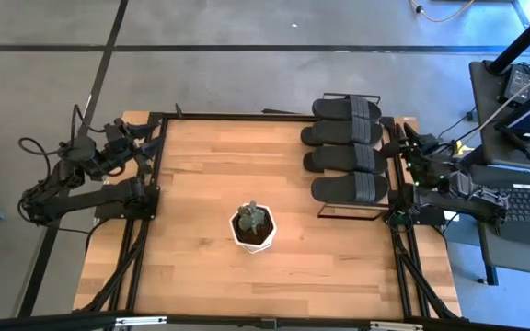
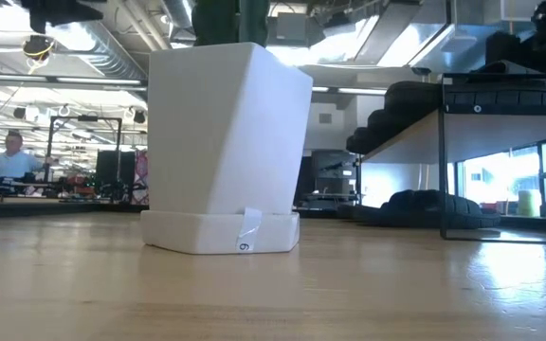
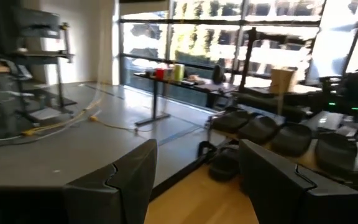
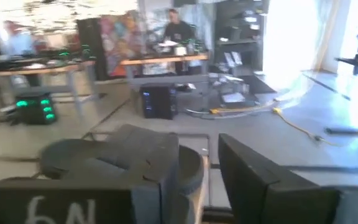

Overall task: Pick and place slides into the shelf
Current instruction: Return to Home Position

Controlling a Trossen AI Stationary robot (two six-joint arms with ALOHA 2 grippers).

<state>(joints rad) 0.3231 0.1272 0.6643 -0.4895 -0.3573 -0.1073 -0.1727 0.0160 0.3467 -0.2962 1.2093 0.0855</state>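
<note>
High view: slides atop shelf; left gripper, right gripper parted, empty, at sides.

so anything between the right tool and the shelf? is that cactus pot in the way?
No. The cactus pot stands mid-way across the table, well left of the shelf. The right tool sits at the right edge beside the shelf, with nothing visible between them. Slides lie on top and underneath.

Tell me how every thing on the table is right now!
Shelf: standing upright, loaded.
Top slides: four, lying flat on the board.
Bottom slides: two, lying under the board.
Cactus pot: upright, mid-table.
Left pincer: open, empty, at the left edge.
Right pincer: open, empty, at the right edge.
</note>
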